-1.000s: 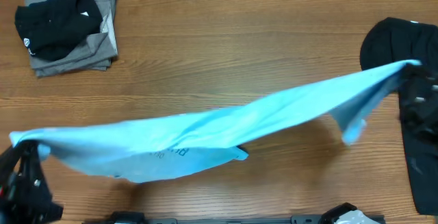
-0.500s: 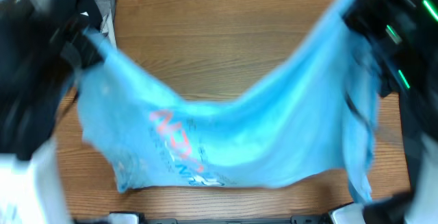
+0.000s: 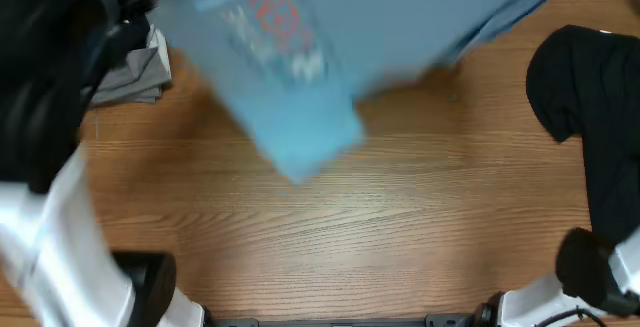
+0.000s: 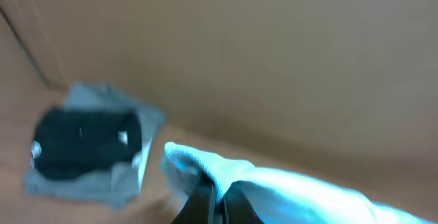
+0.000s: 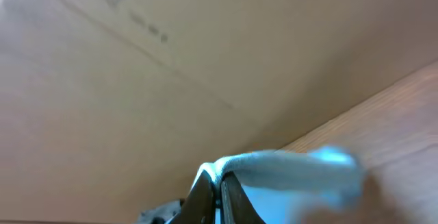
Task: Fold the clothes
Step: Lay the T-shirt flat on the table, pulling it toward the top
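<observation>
Overhead: blue shirt (image 3: 300,77), blurred, is up off the counter (image 3: 400,227), strung between both hands with the print showing. On the wrist cams, left hand (image 4: 217,200) is pinched tight on a shirt edge, with a folded pile (image 4: 85,145) beyond it to the left. The right hand (image 5: 219,195) is clamped on bunched blue cloth. Black shirt (image 3: 590,117) lies on the right hand's side.

Soft, matt cloth in the light-blue T-shirt (image 3: 300,77), wrinkly, with flat red and white print. Same soft, dull cloth in the black T-shirt (image 3: 585,107) and in the grey and black folded pile (image 4: 85,148). Brown wood for the surface (image 3: 400,217), smooth, with fine lines and a little shine. Plain, matt tan wall (image 4: 274,59), like cardboard. Smooth white plastic on the left arm (image 3: 50,237). Dark, hard fingers on the left tool (image 4: 213,203) and the right tool (image 5: 219,193).
</observation>
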Robot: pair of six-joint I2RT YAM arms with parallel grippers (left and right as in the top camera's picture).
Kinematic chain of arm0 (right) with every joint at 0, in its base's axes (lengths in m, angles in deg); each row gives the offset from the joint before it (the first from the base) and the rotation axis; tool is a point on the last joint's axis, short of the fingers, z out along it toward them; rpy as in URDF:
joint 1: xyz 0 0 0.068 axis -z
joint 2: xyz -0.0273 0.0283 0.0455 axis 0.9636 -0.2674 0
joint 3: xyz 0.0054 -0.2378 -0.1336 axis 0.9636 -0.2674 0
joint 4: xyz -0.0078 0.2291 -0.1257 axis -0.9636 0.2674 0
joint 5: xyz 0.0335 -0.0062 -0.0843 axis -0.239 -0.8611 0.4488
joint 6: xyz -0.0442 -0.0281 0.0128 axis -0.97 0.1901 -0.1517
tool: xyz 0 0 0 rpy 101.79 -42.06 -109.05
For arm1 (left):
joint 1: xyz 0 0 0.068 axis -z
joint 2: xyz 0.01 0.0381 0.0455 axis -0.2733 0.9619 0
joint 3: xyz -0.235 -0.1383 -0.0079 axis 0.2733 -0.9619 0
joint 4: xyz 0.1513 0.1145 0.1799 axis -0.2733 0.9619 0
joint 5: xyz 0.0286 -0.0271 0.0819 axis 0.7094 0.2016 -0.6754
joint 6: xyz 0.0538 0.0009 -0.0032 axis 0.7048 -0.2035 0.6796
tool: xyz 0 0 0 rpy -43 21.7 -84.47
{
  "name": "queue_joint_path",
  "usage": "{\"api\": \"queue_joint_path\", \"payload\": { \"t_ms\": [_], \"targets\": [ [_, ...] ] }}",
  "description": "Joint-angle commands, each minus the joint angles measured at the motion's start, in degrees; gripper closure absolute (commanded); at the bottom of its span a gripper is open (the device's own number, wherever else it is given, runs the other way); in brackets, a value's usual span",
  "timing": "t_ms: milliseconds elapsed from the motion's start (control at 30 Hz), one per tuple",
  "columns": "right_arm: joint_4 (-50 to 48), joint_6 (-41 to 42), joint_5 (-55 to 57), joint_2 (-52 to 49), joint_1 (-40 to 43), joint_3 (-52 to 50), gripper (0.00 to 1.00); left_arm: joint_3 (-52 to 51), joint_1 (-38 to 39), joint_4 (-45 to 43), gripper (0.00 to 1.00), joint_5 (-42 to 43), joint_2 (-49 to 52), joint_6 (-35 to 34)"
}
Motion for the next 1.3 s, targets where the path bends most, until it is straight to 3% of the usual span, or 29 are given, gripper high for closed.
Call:
{"api": "queue_joint_path", "payload": {
  "t_ms": [0, 233, 300, 533, 600, 733, 967, 1267],
  "targets": [
    [4.0, -3.2, -11.8, 4.2, 5.3, 3.8, 0.96, 5.5, -0.3, 3.1, 0.96, -1.4, -5.6, 1.7],
    [18.9, -11.2, -4.5, 2.2, 3.5, -2.1, 0.96, 2.9, -0.3, 13.6, 0.96, 0.6, -2.9, 0.1],
    [21.3, -12.8, -2.1, 1.5, 1.6, -6.1, 0.96, -1.1, -0.3, 13.6, 0.95, 6.7, -1.2, 2.2],
    [21.9, -17.1, 2.4, 1.2, -5.5, -24.8, 0.96, -21.7, -0.3, 13.6, 0.96, 15.3, 4.6, 0.9],
    [20.5, -17.3, 4.2, 1.2, -7.8, -32.8, 0.96, -31.7, -0.2, 13.6, 0.96, 15.7, 4.9, -0.3],
    [18.6, -17.3, 4.8, 1.2, -8.7, -40.9, 0.96, -41.6, 1.0, 13.6, 0.96, 15.7, 4.3, -0.5],
    [19.5, -14.0, 14.8, 5.5, -7.6, -44.9, 0.96, -50.8, 4.9, 13.6, 0.96, 15.2, -1.4, -1.5],
    [23.7, -13.8, 20.8, 16.9, -7.2, -47.8, 0.96, -56.7, 8.0, 13.6, 0.96, 12.3, -15.6, -5.7]
  ]
}}
